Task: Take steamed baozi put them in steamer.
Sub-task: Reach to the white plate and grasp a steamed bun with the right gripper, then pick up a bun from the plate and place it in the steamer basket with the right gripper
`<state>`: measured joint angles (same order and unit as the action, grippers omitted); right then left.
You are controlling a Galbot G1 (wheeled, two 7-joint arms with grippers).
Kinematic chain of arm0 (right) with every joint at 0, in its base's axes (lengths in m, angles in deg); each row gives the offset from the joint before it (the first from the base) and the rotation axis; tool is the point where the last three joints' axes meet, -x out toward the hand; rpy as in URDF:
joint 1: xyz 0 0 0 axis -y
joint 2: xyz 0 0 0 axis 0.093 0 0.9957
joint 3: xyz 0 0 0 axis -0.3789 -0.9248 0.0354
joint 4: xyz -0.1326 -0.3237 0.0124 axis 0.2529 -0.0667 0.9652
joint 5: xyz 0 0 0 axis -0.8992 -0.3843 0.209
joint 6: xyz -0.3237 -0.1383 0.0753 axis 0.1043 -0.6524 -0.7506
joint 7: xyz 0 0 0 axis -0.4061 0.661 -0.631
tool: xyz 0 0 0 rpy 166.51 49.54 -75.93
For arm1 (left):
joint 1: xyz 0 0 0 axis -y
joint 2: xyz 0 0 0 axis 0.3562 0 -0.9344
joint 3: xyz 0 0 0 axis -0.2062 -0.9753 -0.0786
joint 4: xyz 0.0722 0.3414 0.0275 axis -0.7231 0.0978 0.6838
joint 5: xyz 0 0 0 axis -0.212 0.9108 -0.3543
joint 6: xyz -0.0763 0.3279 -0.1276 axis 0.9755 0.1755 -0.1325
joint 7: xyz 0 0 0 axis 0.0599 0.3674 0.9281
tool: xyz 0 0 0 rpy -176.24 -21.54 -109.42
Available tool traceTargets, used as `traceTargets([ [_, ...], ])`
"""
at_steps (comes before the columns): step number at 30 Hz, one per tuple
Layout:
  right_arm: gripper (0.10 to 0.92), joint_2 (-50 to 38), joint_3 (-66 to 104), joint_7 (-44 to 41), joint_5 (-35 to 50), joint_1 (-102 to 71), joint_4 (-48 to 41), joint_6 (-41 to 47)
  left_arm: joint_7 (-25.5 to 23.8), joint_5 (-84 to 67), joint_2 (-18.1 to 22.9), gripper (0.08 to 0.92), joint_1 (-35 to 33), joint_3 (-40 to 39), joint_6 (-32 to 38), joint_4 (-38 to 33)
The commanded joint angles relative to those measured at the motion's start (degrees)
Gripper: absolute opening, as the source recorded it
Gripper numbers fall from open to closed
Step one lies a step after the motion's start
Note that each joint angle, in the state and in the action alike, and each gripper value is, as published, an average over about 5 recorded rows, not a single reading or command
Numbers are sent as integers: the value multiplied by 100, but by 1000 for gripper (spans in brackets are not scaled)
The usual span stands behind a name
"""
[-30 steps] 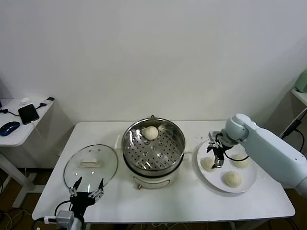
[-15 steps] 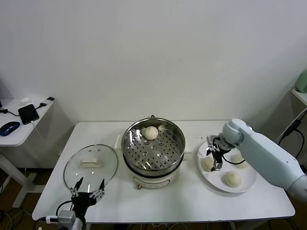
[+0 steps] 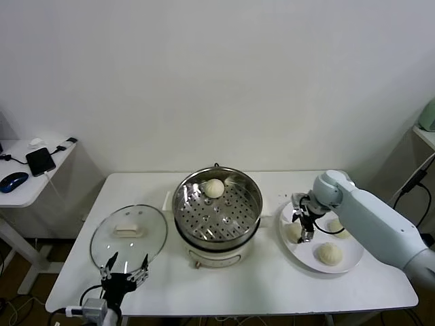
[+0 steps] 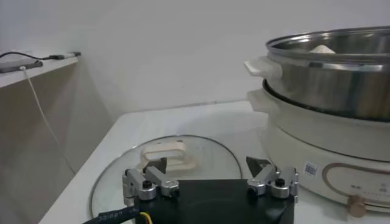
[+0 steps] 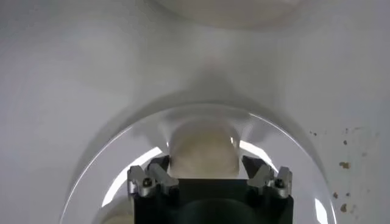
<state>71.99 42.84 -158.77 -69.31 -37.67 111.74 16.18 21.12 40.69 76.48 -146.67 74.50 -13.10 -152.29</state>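
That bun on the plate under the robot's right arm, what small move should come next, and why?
Probably closing the fingers on it. The right gripper is down over the baozi on the plate, a finger on either side, not yet gripping; one bun already sits in the steamer.

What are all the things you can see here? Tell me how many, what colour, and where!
Round cream-white steamed baozi buns: four; one in the steamer, three on the plate.
Shiny round steel steamer: one, silver on a white pot base, middle of the table.
Flat round plate: one, white, right of the steamer.
Round glass lid with white handle: one, clear, lying flat left of the steamer.
Table: one, white, under everything.
Side desk: one, white, far left, holding a black phone and a blue mouse.
Left gripper: open, at the near table edge by the lid.
Right gripper: jaws around the plate's nearest-steamer bun.
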Motion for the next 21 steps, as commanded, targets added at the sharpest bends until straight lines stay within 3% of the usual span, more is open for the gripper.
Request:
traceTargets([
  [1, 741, 20, 4, 11, -17, -12, -23, 0, 0, 2, 3, 823, 0, -7, 0, 6],
  [8, 615, -100, 28, -8, 52, 78, 45, 32, -1, 21, 4, 823, 33, -46, -3, 35],
  [21, 563, -1095, -1332, -251, 1375, 2057, 879, 594, 11, 116, 2, 823, 181, -155, 6, 39],
])
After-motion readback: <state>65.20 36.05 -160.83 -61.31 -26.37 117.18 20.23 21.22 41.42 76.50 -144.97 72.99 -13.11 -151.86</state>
